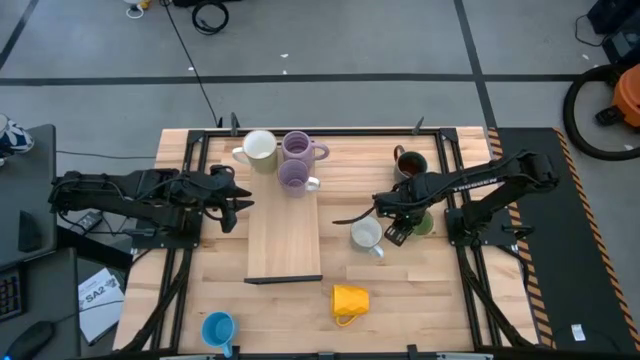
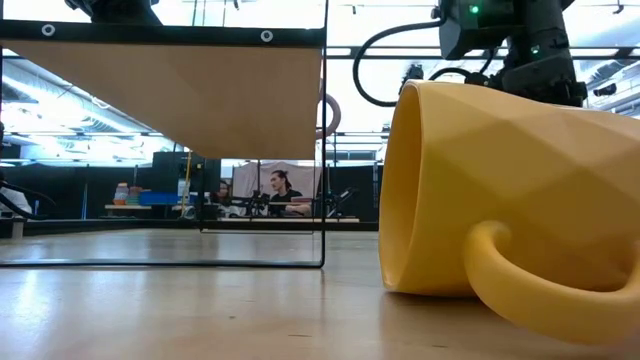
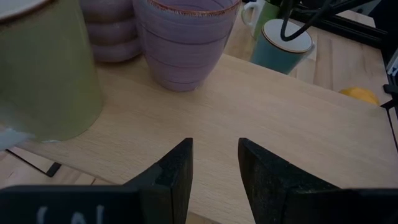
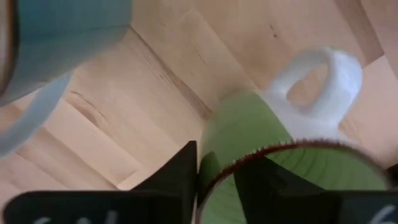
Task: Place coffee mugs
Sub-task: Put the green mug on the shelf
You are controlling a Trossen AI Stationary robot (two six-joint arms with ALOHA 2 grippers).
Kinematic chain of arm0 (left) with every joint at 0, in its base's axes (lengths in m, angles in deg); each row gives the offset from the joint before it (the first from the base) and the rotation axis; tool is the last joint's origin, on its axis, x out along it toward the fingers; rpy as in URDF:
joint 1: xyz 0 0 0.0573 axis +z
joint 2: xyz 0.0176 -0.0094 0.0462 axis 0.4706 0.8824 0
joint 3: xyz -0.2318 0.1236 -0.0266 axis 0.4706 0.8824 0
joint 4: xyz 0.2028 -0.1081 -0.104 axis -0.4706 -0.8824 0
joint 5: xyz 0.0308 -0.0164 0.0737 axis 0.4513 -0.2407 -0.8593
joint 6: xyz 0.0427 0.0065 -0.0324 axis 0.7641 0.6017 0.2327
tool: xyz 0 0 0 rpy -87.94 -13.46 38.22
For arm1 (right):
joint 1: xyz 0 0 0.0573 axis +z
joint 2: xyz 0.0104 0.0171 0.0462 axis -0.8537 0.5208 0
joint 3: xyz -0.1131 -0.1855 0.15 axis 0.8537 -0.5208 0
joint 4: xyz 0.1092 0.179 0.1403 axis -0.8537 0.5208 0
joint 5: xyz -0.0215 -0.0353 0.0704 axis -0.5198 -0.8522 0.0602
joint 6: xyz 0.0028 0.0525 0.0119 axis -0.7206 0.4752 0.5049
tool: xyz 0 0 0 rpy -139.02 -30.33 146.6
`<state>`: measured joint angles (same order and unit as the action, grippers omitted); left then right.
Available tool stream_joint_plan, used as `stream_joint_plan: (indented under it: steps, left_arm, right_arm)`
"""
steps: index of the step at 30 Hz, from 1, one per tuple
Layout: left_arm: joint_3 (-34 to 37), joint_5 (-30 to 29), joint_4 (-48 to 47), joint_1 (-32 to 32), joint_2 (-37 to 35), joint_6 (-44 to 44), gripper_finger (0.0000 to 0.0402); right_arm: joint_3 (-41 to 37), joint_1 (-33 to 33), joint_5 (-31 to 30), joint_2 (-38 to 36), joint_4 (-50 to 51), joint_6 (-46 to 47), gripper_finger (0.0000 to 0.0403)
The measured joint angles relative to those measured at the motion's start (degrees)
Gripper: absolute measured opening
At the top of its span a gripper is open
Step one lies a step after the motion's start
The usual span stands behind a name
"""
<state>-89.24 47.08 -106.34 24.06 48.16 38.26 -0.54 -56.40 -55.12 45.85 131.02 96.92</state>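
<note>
Green mug (image 4: pixel 249 134) rim between right fingers (image 4: pixel 177 171)

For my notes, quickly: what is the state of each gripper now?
Left gripper: open, empty.
Right gripper: fingers closing on the green mug rim.

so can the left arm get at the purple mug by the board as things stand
Probably yes: the left gripper hangs open over the board, facing the purple mug, with only bare wood between them. The cream mug crowds one side.
</note>
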Motion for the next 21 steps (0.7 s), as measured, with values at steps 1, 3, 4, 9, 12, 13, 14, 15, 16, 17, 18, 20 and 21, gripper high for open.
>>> stream_joint_plan:
  steps: [1,3,4,9,12,13,14,15,16,17,18,20,21]
  left_arm:
    - [0.0,0.01,0.0,0.0,0.0,0.0,0.0135]
    - [0.0,-0.01,0.0,0.0,0.0,0.0,0.0135]
    - [0.0,-0.01,0.0,0.0,0.0,0.0,0.0134]
    - [0.0,0.0,0.0,0.0,0.0,0.0,0.0135]
    - [0.0,0.01,0.0,0.0,0.0,0.0,0.0135]
    - [0.0,0.0,0.0,0.0,0.0,0.0,0.0135]
    - [0.0,0.01,0.0,0.0,0.0,0.0,0.0135]
    - [0.0,-0.01,0.0,0.0,0.0,0.0,0.0135]
    - [0.0,0.01,0.0,0.0,0.0,-0.01,0.0134]
    - [0.0,0.01,0.0,0.0,0.0,0.0,0.0134]
    - [0.0,0.01,0.0,0.0,0.0,0.0,0.0135]
    - [0.0,0.01,0.0,0.0,0.0,-0.01,0.0135]
    - [0.0,0.0,0.0,0.0,0.0,-0.01,0.0135]
  right_arm:
    - [0.0,0.0,-0.02,0.0,0.06,-0.02,0.0086]
    - [0.0,0.0,-0.11,0.0,0.14,-0.08,0.006]
    - [0.0,0.0,-0.16,0.0,0.13,-0.21,0.0047]
    - [0.0,0.0,-0.79,0.0,0.07,-1.31,0.0022]
    - [0.0,0.0,-0.94,0.0,0.24,-1.63,0.0022]
    - [0.0,0.0,-0.94,0.0,0.42,-1.76,0.0022]
    - [0.01,0.0,-0.94,0.0,0.7,-2.11,0.0023]
    - [0.01,0.0,-0.96,0.0,1.04,-2.44,0.0023]
    - [0.0,0.0,-0.96,0.0,1.4,-2.71,0.0023]
    - [0.0,0.0,-0.96,0.0,1.84,-3.18,0.0023]
    - [0.01,0.0,-0.94,0.0,2.38,-3.69,0.0023]
    - [0.87,0.0,-0.81,0.07,4.48,-5.18,0.0023]
    - [1.65,0.0,-0.72,0.04,5.67,-5.89,0.0023]
